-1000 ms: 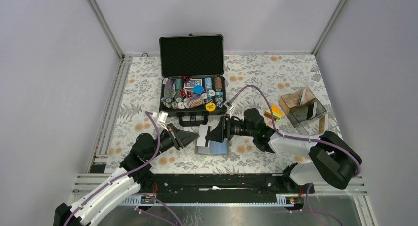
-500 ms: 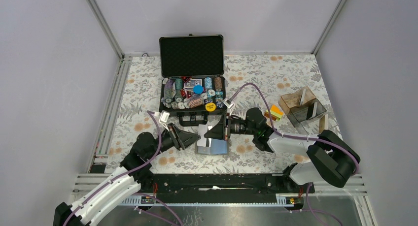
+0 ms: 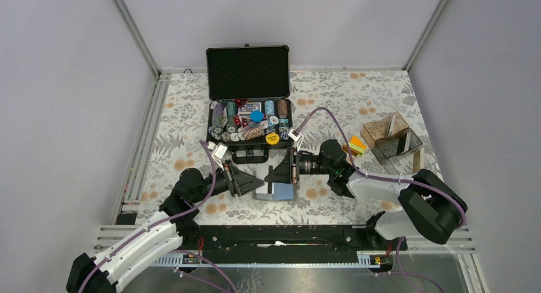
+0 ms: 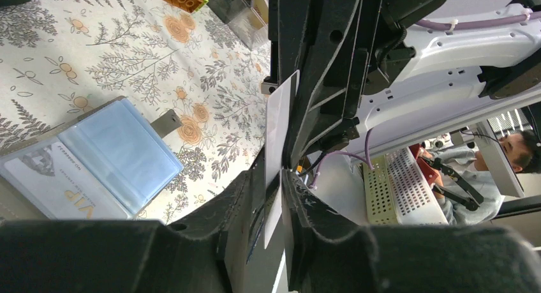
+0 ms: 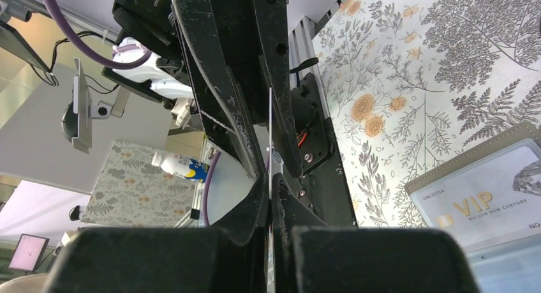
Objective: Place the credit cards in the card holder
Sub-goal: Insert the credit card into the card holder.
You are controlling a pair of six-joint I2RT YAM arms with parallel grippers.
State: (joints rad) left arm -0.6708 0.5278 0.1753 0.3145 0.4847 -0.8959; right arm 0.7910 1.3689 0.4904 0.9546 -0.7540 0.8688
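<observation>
Meeting tip to tip over the near middle of the worktop (image 3: 357, 101): left gripper (image 3: 251, 179) and right gripper (image 3: 271, 175), one pale card (image 4: 279, 133) standing on edge between them. Right gripper is clamped tight on the card. Left gripper's jaws stand slightly apart, the card in the gap and not pinched. Card holder (image 4: 115, 156) lies opened flat just beneath them, light blue panel up, a VIP card (image 5: 472, 207) in the other panel. An orange and yellow toy brick sits well to the right, just beside the clear box (image 3: 392, 140). Black chip case (image 3: 249, 69) stands open beyond the holder.
</observation>
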